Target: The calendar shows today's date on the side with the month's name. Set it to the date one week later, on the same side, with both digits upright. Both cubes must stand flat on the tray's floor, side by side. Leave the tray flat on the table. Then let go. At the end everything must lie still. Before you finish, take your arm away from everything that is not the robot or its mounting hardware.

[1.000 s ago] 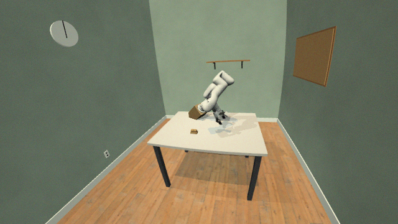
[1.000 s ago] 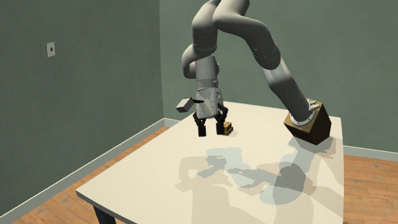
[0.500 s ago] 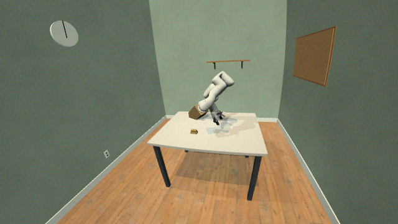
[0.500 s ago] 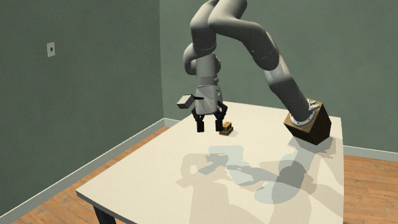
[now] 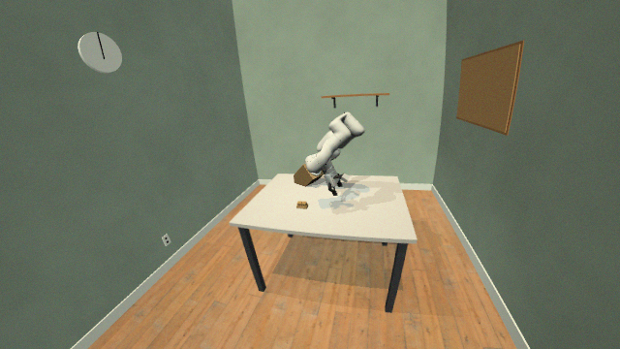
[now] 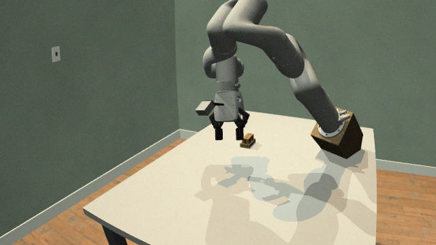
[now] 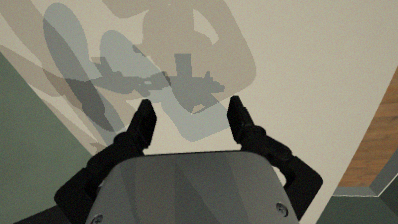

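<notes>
Jaws spread wide with nothing between them, the gripper (image 5: 336, 189) (image 6: 229, 133) (image 7: 191, 107) hangs above the table, apart from the calendar (image 5: 302, 205) (image 6: 248, 140). That small calendar sits on the tabletop, a wood-brown tray with blocky pieces standing on it; its digits and month name are too small to read, so whether the date is changed cannot be told. Most likely the whole job is left: turning or swapping cubes, seating them, backing away. Around it spreads the table (image 5: 271, 215) (image 6: 153, 190) (image 7: 300, 100), matte cream with straight edges and crossed by soft shadows. Beyond, the smooth, rounded grey-white arm (image 5: 329, 145) (image 6: 262, 35) rises from a slanted brown block (image 5: 302, 175) (image 6: 352, 136).
</notes>
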You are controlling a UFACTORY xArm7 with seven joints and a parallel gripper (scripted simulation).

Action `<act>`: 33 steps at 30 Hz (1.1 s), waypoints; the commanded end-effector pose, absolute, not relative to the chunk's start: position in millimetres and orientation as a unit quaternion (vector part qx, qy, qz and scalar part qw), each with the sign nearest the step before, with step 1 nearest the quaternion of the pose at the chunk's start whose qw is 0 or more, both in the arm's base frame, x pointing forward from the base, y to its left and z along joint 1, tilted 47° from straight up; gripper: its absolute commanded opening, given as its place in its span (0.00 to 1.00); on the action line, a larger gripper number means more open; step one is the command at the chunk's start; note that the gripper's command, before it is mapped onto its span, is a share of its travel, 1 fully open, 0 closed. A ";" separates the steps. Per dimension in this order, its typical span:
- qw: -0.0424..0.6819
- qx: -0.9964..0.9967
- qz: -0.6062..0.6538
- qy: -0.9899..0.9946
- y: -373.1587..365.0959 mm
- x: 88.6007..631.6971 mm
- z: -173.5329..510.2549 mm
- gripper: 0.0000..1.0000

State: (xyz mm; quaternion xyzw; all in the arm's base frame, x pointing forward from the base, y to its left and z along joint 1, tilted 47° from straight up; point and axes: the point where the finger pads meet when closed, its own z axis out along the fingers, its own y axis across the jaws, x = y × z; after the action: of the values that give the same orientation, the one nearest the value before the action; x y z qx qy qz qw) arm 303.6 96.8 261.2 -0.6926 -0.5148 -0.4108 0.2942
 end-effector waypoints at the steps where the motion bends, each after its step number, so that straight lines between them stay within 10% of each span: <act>1: 0.283 -0.690 -0.418 -0.518 86.2 308.9 256.7 1.00; 33: 0.203 -0.690 -0.430 -0.546 14.1 331.6 215.3 1.00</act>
State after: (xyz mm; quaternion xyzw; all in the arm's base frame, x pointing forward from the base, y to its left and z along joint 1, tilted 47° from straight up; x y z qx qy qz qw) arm 329.0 23.3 220.1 -0.6912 -0.5426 -0.4276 0.2122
